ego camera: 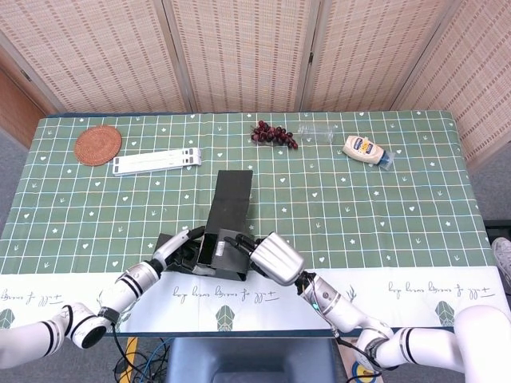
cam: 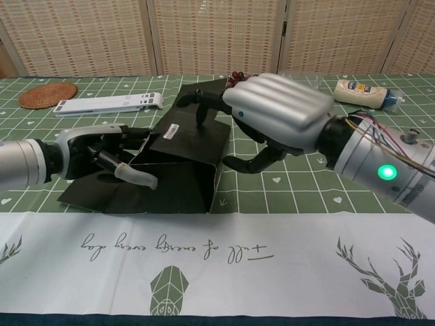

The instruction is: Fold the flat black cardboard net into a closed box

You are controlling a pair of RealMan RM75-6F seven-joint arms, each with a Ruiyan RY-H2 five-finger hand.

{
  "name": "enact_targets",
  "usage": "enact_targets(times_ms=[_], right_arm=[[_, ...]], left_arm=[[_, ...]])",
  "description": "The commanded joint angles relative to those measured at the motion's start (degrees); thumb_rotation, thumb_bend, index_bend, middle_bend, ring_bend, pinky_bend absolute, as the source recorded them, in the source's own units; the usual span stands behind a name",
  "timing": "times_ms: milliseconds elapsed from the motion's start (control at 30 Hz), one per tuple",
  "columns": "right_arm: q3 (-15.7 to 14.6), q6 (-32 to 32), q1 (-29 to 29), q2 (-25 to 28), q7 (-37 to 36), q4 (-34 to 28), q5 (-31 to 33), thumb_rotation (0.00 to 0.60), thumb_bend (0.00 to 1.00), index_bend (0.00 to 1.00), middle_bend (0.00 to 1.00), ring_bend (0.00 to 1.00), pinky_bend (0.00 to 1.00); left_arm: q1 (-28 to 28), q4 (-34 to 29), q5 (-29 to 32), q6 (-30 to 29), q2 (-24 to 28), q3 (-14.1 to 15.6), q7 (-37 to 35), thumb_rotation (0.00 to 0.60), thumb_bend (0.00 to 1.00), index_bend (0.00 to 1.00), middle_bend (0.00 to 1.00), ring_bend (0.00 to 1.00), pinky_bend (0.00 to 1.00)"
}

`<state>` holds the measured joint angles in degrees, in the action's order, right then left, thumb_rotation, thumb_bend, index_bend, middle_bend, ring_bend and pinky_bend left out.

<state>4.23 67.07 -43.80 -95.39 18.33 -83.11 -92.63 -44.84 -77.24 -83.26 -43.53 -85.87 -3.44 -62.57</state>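
Note:
The black cardboard box [ego camera: 226, 226] [cam: 182, 161] lies partly folded near the table's front edge. Its top panel slopes low and a long flap [ego camera: 234, 188] reaches toward the back. My left hand [ego camera: 179, 248] [cam: 100, 153] grips the box's open left end, fingers inside and thumb over the lower flap lying on the cloth. From the right, my right hand [ego camera: 274, 256] [cam: 277, 111] reaches over the box. Its fingertips [cam: 201, 102] press on the top panel and its thumb curls beside the right wall. It holds nothing.
Along the back stand a woven coaster [ego camera: 97, 145], a white folding stand [ego camera: 156, 162], dark grapes [ego camera: 274, 134], a clear plastic bottle [ego camera: 318, 132] and a mayonnaise bottle [ego camera: 366, 149]. A white deer-print strip [cam: 224, 258] runs along the table's front edge.

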Motion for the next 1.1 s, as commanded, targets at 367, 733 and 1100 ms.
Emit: enact_targets(times_ms=[367, 733, 1100], right_arm=[[-2.1, -1.0, -0.3, -3.9, -1.8, 7.3, -3.2, 0.6, 0.37, 0.12, 0.24, 0.76, 1.0], [-4.1, -0.6, -1.9, -4.2, -3.4, 12.5, -8.5, 0.6, 0.38, 0.12, 0.25, 0.76, 1.0], [-4.5, 1.3, -3.2, -5.4, -6.9, 16.1, -11.4, 0.6, 0.34, 0.2, 0.32, 0.77, 1.0]], left_arm=[[0.1, 1.9, -1.0, -0.8, -2.1, 0.3, 2.0, 0.6, 0.13, 0.22, 0.26, 0.65, 0.95], [0.6, 3.6, -2.7, -2.6, -3.6, 1.3, 3.5, 0.6, 0.13, 0.21, 0.26, 0.64, 0.95], [0.4, 4.6, -3.0, -2.9, -4.2, 1.6, 2.8, 0.6, 0.13, 0.21, 0.26, 0.63, 0.95]])
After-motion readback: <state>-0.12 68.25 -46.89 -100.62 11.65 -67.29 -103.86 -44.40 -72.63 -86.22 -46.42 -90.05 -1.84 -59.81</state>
